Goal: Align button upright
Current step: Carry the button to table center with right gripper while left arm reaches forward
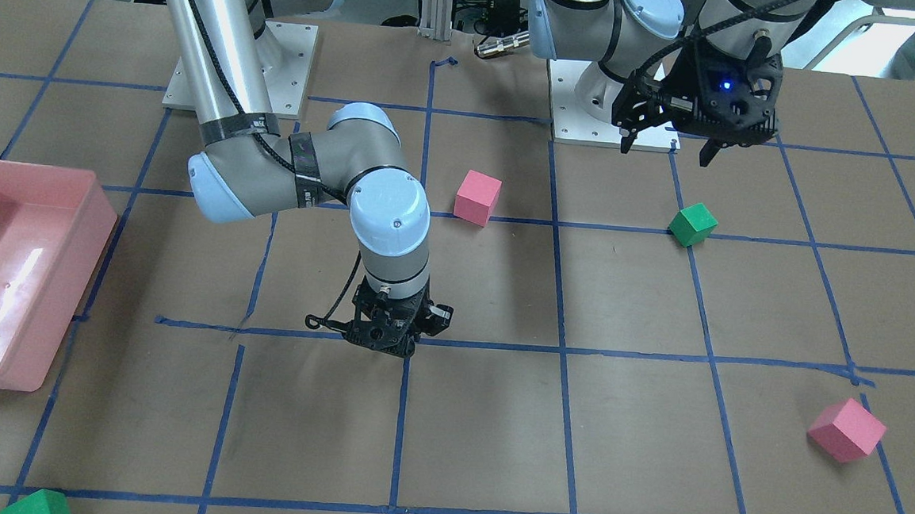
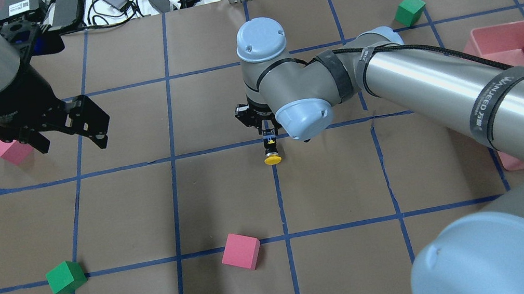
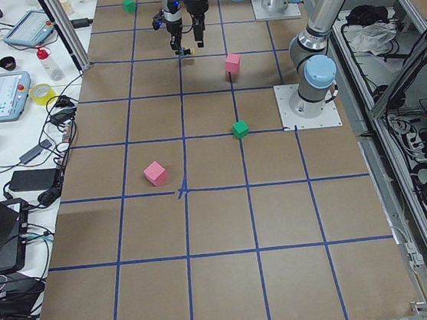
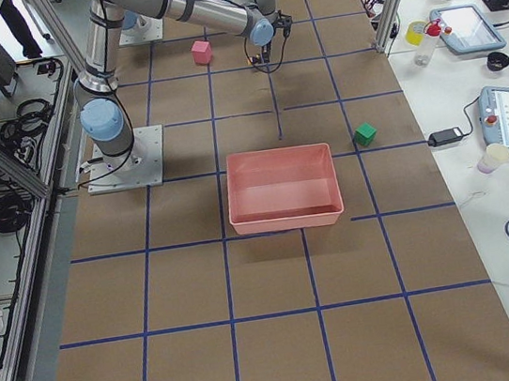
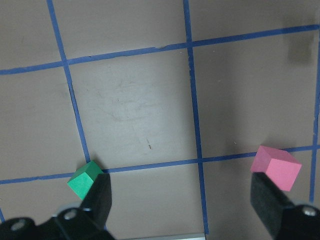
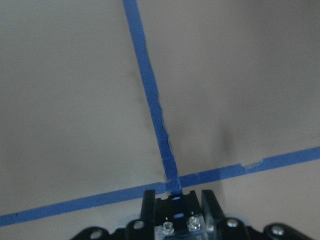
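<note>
The button (image 2: 271, 153) has a yellow cap, a black body and a blue-grey base. It sticks out from my right gripper (image 2: 264, 128) with its cap towards the robot's side, lying over and not upright, low above the taped table. In the right wrist view the fingers (image 6: 148, 210) are shut on the base (image 6: 177, 222). In the front view the right gripper (image 1: 388, 348) hides the button. My left gripper (image 2: 74, 145) is open and empty, held high over the table; it also shows in the front view (image 1: 666, 154) and the left wrist view (image 5: 182, 200).
A pink tray (image 2: 522, 29) stands on the robot's right. Pink cubes (image 2: 240, 251) (image 2: 10, 150) and green cubes (image 2: 66, 277) (image 2: 409, 9) lie scattered on the table. Cables and gear line the far edge.
</note>
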Controlling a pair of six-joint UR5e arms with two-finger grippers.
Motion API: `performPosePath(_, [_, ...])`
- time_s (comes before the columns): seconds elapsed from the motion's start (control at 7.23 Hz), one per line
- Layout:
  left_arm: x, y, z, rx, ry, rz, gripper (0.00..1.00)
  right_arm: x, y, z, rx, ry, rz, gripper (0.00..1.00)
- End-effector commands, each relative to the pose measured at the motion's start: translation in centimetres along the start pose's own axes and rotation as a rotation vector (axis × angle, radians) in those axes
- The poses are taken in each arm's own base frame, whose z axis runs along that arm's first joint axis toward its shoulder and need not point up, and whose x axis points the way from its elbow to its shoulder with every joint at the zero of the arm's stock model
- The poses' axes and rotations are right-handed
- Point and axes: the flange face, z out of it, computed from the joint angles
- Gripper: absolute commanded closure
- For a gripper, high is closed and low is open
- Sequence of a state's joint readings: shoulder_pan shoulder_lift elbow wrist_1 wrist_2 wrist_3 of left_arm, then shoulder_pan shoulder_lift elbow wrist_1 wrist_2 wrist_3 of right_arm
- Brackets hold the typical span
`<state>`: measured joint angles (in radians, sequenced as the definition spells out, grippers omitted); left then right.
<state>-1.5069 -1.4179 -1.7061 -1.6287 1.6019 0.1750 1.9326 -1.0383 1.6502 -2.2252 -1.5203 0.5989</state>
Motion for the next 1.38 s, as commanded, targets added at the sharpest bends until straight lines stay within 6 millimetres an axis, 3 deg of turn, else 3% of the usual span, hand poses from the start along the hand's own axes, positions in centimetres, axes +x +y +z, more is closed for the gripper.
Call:
performPosePath(0.0, [0.8, 3.4, 1.6, -0.016, 0.009, -0.003, 0.00, -0.7, 0.9, 0.1, -0.002, 0.000, -0.016, 0.95])
performPosePath(0.28, [1.5, 5.4, 3.2, -0.036, 0.015, -0.035, 0.00, -0.9, 1.1, 0.3, -0.004, 0.003, -0.024, 0.95])
performPosePath(0.55, [3.0, 6.0, 4.2, -0.027, 0.052, -0.020, 0.00, -0.5, 1.6, 1.0, -0.018, 0.013, -0.024, 0.79])
performPosePath(0.69, [3.9, 6.2, 5.2, -0.032, 0.051, 0.001, 0.00, -0.2, 1.9, 1.5, -0.027, 0.019, -0.024, 0.78])
performPosePath(0.97, [5.9, 6.6, 7.4, 0.012, 0.044, 0.051, 0.00, -0.4, 1.8, 1.0, -0.009, 0.005, -0.023, 0.62])
performPosePath(1.11, [7.6, 6.9, 9.4, 0.054, 0.039, 0.065, 0.00, -0.4, 1.8, 0.9, -0.007, 0.004, -0.025, 0.51])
performPosePath(1.25, [9.0, 7.5, 11.7, 0.082, 0.041, 0.032, 0.00, -0.3, 1.8, 1.0, -0.009, 0.005, -0.028, 0.28])
